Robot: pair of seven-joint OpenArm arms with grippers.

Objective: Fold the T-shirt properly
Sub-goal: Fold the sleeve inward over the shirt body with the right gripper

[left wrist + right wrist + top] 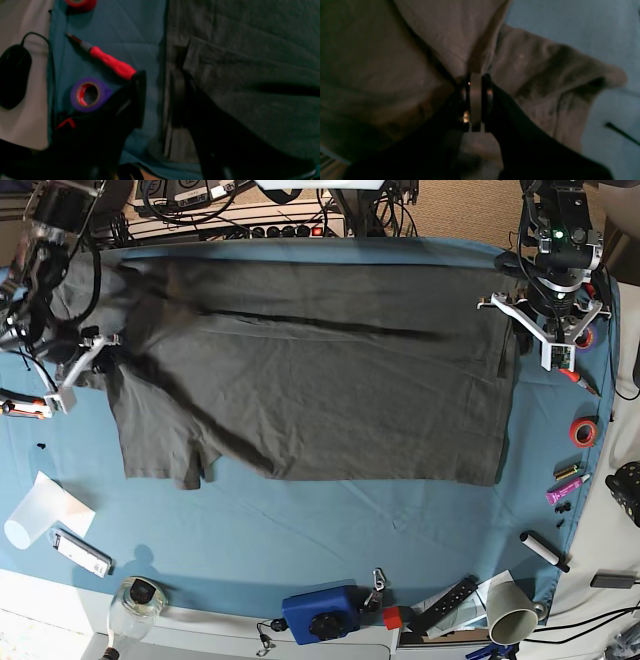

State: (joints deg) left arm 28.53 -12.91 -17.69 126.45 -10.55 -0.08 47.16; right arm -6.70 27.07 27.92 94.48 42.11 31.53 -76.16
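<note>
In the left wrist view, our left jaws (157,97) stand partly apart at the edge of the T-shirt (245,82). One finger is over the blue cloth (125,27), the other over the shirt's hem, and bare cloth shows in the gap between them. We cannot tell whether either finger touches fabric, and nothing sits gripped between them. Beside the cloth-side finger lie a purple tape roll (88,94) and a red-handled screwdriver (110,61). A red tape roll (81,3) lies farther ahead, and a black mouse (13,75) rests beyond the cloth's edge.

In the right wrist view, our right jaws (475,100) are closed tight, pinching a thin fold of the T-shirt (395,50). The fabric rises to the fingertips and drapes away on both sides, with a rumpled part trailing to one side onto the blue cloth (570,22).

In the base view, the T-shirt (320,380) lies spread across the tabletop's blue cloth (300,530), reaching from the right jaws (85,365) at its sleeve end to the left jaws (535,330) at its hem end. A long crease runs between them, and the sleeve near the right jaws is bunched.
</note>
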